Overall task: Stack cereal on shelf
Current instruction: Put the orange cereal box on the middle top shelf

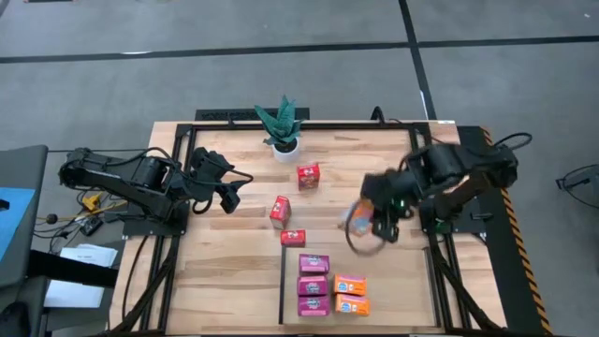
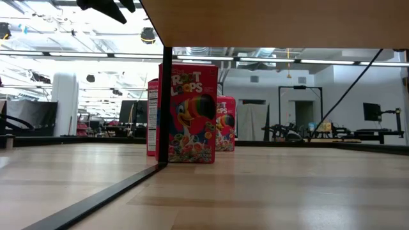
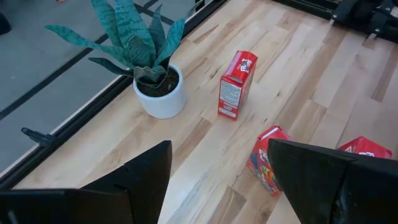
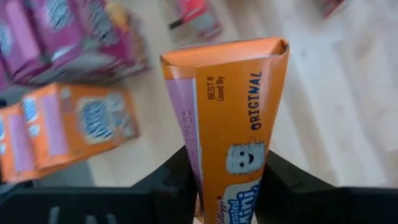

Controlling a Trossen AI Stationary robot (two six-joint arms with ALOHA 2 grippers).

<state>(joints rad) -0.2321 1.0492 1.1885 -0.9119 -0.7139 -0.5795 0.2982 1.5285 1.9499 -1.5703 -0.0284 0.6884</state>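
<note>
Right gripper [image 4: 227, 180] gripping, seemingly midair, orange cereal box [image 4: 230, 118].

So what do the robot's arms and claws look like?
Both arms are black and chunky, with bendy joints. The left gripper and right gripper each have two flat, dark fingers. Thin black cables loop beside the right arm, and a tiny green light glows on it.

Grey floor [image 1: 281, 56] crossed by dark seam lines surrounds the slatted wooden tabletop [image 1: 225, 271]. Beyond the table's far edge lies an open hall — white walls, a white column [image 2: 64, 102], long ceiling light strips [image 2: 77, 54] — with dark stands and equipment [image 2: 300, 131] along the back.
</note>
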